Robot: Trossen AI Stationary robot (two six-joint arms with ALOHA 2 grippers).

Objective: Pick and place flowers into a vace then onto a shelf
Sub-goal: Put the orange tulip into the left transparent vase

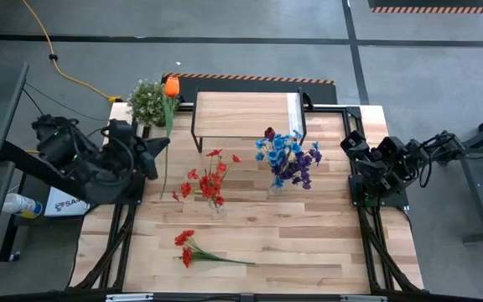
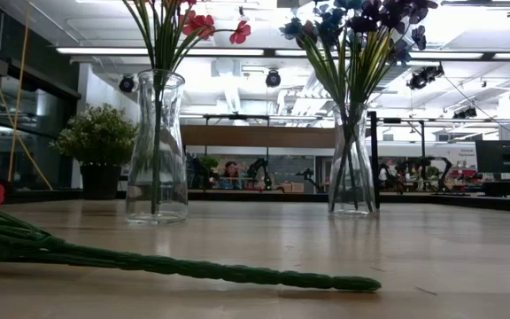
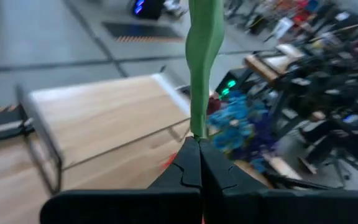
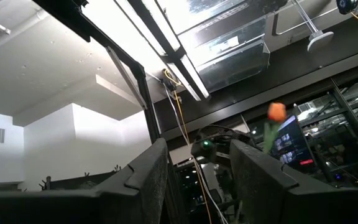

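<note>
At the table's left edge, the left gripper (image 1: 159,149) is closed on the tulip (image 1: 171,86) stem; the right gripper (image 1: 352,144) waits apart, fingers parted. The letters "SA" are readable on the white box at the left.

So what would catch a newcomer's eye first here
Probably the orange tulip held aloft by its long green stem in the shut left hand, near the table's left edge. Next, two glass vases mid-table: red flowers in one, the blue and purple spray in the other, before the shelf.

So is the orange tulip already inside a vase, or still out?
Still out. The left gripper has its jaws shut on the orange tulip stem, holding it in the air beside the shelf, not in any vase.
</note>
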